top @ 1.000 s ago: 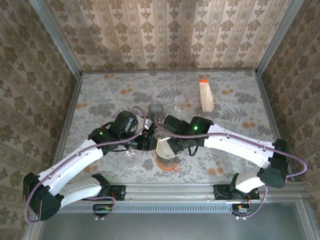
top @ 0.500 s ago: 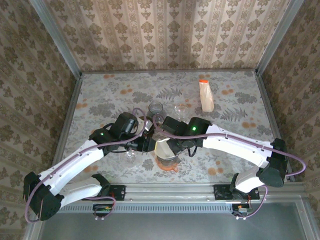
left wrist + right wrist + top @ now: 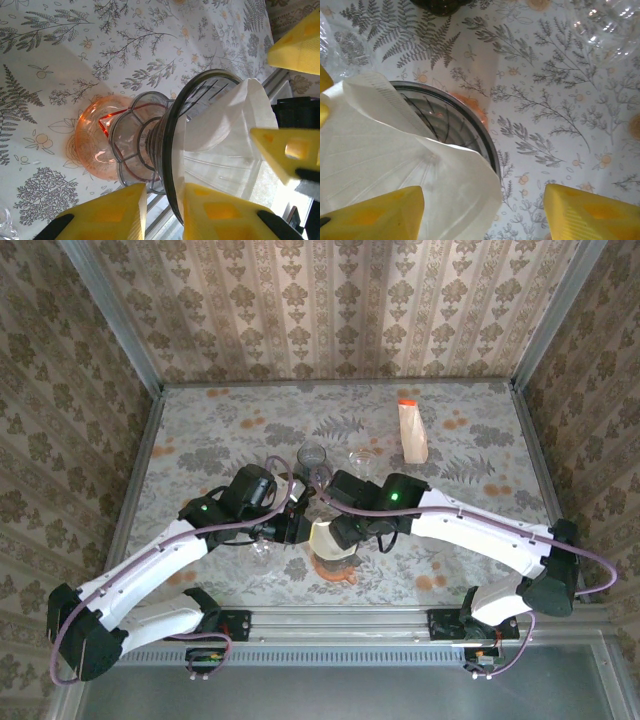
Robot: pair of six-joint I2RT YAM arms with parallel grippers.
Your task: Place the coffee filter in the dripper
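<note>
Now white, creased coffee filter (image 3: 380, 150) inside clear dripper (image 3: 150, 145), left fingers (image 3: 107, 215) part open around its rim, right fingers (image 3: 590, 215) apart.

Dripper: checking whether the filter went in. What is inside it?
The white paper filter sits inside the dripper, its edge rising above the rim; ribbed wall shows beside it. The paper covers the dripper's bottom.

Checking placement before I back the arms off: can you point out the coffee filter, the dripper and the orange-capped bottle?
coffee filter (image 3: 380, 165), right wrist view, on its white paper wall.
dripper (image 3: 170, 145), left wrist view, on its dark rim.
orange-capped bottle (image 3: 412, 438), top view, on its body.
</note>
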